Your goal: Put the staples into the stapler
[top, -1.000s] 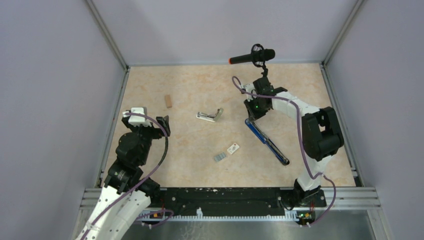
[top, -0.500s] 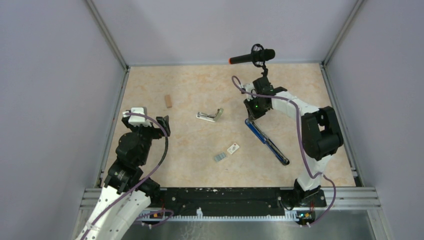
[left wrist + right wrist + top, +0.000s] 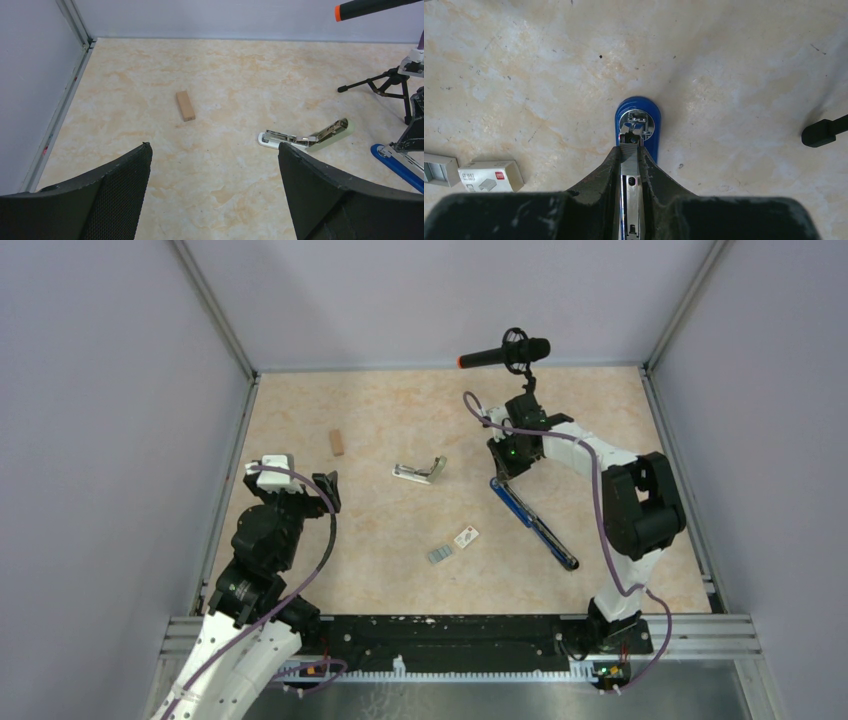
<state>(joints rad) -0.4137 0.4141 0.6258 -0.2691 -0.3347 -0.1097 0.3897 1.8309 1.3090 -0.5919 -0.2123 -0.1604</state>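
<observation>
One open stapler [image 3: 420,471]; nearer than it, one white staple box [image 3: 466,536], one grey block [image 3: 439,554]. Right gripper [image 3: 630,150] clamps one blue bar [image 3: 535,524]; left gripper [image 3: 214,150] gapes

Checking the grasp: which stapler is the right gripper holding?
The long blue stapler: the right gripper is closed on its metal rail. The small grey-green stapler lies open, apart.

table [image 3: 240,70]: smooth matt marbled top | stapler [image 3: 320,138]: pale matt plastic, shiny metal rail | block [image 3: 185,105]: plain wood | staples box [image 3: 490,176]: white card | blue bar [image 3: 638,102]: glossy plastic, bright metal inset
</observation>
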